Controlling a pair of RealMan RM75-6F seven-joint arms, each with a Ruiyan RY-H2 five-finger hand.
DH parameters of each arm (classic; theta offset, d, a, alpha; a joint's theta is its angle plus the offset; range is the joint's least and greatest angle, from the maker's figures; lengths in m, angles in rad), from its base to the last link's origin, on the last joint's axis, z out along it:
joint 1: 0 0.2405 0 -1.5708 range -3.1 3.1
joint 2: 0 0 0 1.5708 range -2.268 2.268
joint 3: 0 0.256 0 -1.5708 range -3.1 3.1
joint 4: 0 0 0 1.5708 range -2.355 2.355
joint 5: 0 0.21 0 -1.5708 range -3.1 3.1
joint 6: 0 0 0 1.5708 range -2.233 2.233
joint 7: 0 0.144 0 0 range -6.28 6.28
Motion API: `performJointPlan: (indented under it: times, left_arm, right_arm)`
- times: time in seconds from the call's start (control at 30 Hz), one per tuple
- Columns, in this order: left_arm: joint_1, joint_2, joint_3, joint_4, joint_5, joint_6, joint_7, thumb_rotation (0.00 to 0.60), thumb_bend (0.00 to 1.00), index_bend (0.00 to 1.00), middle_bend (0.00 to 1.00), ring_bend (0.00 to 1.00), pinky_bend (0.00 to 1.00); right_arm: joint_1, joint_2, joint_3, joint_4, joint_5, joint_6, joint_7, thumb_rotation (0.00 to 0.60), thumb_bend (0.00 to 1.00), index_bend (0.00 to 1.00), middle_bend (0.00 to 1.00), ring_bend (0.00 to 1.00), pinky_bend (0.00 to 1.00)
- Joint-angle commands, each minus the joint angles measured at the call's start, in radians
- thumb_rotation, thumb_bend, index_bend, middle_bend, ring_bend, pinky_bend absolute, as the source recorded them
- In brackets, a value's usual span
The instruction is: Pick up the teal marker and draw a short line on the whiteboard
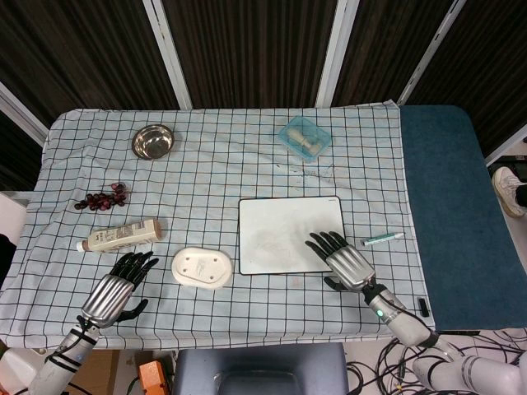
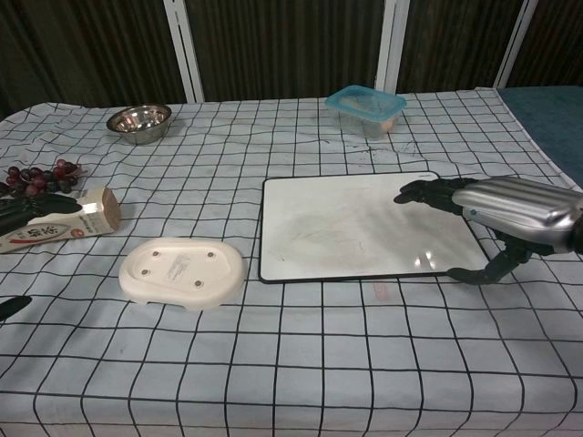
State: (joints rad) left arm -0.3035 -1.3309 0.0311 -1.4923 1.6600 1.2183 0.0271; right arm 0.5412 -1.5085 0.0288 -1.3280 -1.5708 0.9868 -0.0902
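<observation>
The teal marker [image 1: 382,239] lies flat on the checked cloth, just right of the whiteboard [image 1: 284,234]; the chest view does not show it. My right hand [image 1: 346,260] hovers over the board's near right corner, fingers spread and holding nothing, a short way left of the marker. From the chest view the same right hand [image 2: 506,211] reaches in from the right edge above the whiteboard [image 2: 355,228]. At the table's front left my left hand [image 1: 118,288] stays open and empty; only dark fingertips [image 2: 23,208] show at the left edge of the chest view.
A white oval dish [image 1: 201,268] lies upside down left of the board. A milk tea bottle, dark grapes [image 1: 103,198] and a steel bowl [image 1: 153,141] are on the left side. A blue lidded container [image 1: 305,137] stands behind the board. A dark blue mat [image 1: 457,206] covers the right.
</observation>
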Motion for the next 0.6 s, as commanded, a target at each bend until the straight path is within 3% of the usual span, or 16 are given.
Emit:
performJointPlan:
  times: [0.03,0.2,0.37,0.6]
  left_arm:
    - [0.005,0.002,0.006,0.001,-0.001,0.011,0.004,0.600,0.37,0.00,0.00,0.00,0.06]
    - [0.044,0.013,0.026,0.014,0.008,0.080,0.030,0.600,0.36,0.00,0.00,0.00,0.06]
    - [0.109,0.025,0.046,0.054,-0.003,0.166,0.027,0.600,0.36,0.00,0.00,0.00,0.06]
    - [0.261,-0.033,0.058,0.221,-0.018,0.388,-0.006,0.600,0.37,0.00,0.00,0.00,0.06]
  right_arm:
    - [-0.001,0.007,0.001,0.002,0.012,0.001,-0.003,0.600,0.25,0.00,0.00,0.00,0.08]
    - [-0.009,0.027,0.006,0.040,0.025,0.026,0.010,0.600,0.26,0.02,0.00,0.00,0.10]
    - [-0.021,0.049,0.013,0.119,0.028,0.067,0.053,0.600,0.26,0.12,0.06,0.06,0.18]
    - [-0.031,0.056,0.004,0.262,0.038,0.069,0.162,0.600,0.26,0.26,0.17,0.15,0.23]
